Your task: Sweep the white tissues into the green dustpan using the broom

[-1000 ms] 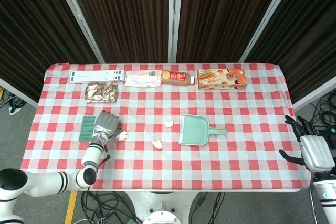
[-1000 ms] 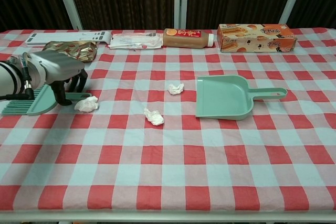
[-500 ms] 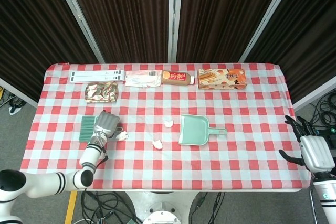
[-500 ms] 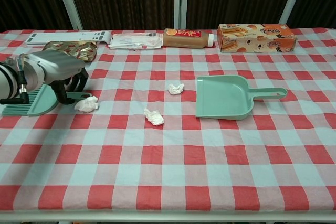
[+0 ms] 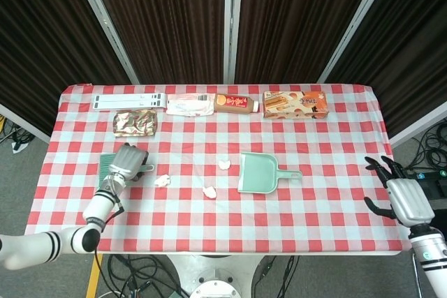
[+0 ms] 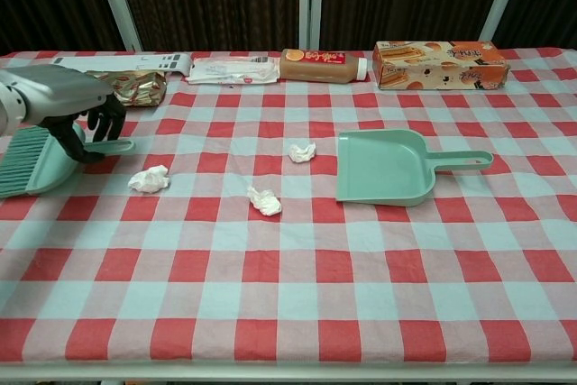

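The green broom (image 6: 36, 158) is at the table's left, tilted, with its handle (image 6: 114, 144) sticking out to the right. My left hand (image 6: 65, 101) grips it from above, fingers curled round the handle's base; in the head view the left hand (image 5: 126, 161) covers most of the broom (image 5: 106, 165). Three white tissues lie between broom and dustpan: one nearest the broom (image 6: 148, 178), one in the middle (image 6: 264, 200), one by the dustpan's mouth (image 6: 302, 151). The green dustpan (image 6: 383, 166) sits right of centre, mouth facing left. My right hand (image 5: 401, 199) hangs open off the table's right edge.
Along the back edge lie a white flat strip (image 5: 130, 101), a white packet (image 5: 189, 105), a brown bottle (image 5: 236, 103) on its side and an orange box (image 5: 295, 103). A crumpled foil bag (image 5: 135, 123) lies just behind the broom.
My left hand has closed round the broom and lifted it a little. The right hand has shifted slightly inward. Tissues and dustpan have not moved.
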`<state>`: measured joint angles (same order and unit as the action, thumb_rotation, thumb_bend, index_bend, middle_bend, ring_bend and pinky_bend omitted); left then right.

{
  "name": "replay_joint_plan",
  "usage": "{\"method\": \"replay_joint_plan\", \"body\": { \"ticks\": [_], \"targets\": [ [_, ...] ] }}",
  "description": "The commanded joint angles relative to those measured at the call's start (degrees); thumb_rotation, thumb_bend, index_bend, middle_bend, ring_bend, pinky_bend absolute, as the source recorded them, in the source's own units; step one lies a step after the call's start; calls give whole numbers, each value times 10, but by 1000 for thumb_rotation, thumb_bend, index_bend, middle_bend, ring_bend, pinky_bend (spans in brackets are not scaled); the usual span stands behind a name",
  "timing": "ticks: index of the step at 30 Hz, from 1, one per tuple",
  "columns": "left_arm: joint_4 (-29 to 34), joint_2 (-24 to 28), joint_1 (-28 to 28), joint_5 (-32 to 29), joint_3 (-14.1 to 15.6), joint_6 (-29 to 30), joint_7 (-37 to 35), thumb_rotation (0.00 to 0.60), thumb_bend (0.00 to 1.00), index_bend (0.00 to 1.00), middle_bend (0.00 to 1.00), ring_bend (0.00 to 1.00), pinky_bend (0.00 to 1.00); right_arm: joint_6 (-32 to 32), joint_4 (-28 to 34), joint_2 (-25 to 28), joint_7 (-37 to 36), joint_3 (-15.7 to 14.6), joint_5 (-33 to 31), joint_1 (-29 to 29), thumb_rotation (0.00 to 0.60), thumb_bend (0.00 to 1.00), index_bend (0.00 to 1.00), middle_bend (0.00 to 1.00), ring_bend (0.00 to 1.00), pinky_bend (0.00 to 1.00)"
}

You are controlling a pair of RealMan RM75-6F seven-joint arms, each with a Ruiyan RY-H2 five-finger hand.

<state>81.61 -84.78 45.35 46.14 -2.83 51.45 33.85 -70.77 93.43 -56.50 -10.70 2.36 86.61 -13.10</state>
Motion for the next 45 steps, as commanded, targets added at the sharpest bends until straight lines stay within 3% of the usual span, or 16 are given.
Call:
{"method": "replay_joint_plan", "body": {
  "ticks": [1, 6, 13, 25, 45],
  "targets": [
    [30, 57, -44, 95, -15, -20, -161, 600, 411, 539, 543, 396, 303, 54, -4, -11, 25, -2, -6, -32, 600, 232, 126, 262, 39, 98],
    [24, 75, -76, 208, -14, -2, -295, 600, 410, 539, 543, 396, 303, 117, -24, -59, 65, 13, -37, -77, 600, 84, 188, 297, 75, 125],
    [7, 69, -87, 291, -11, 30, -373, 600, 408, 539, 543, 396, 303, 190, -65, -129, 114, 37, -78, -141, 600, 84, 190, 301, 78, 137],
    [2, 91, -77, 351, -3, 37, -377, 600, 408, 539, 543, 396, 303, 276, -120, -209, 198, 51, -170, -214, 600, 256, 258, 364, 121, 151],
    [7, 95, -68, 362, -5, 30, -379, 600, 408, 539, 543, 396, 303, 265, -156, -257, 237, 39, -198, -241, 600, 263, 409, 445, 162, 162]
  ]
}}
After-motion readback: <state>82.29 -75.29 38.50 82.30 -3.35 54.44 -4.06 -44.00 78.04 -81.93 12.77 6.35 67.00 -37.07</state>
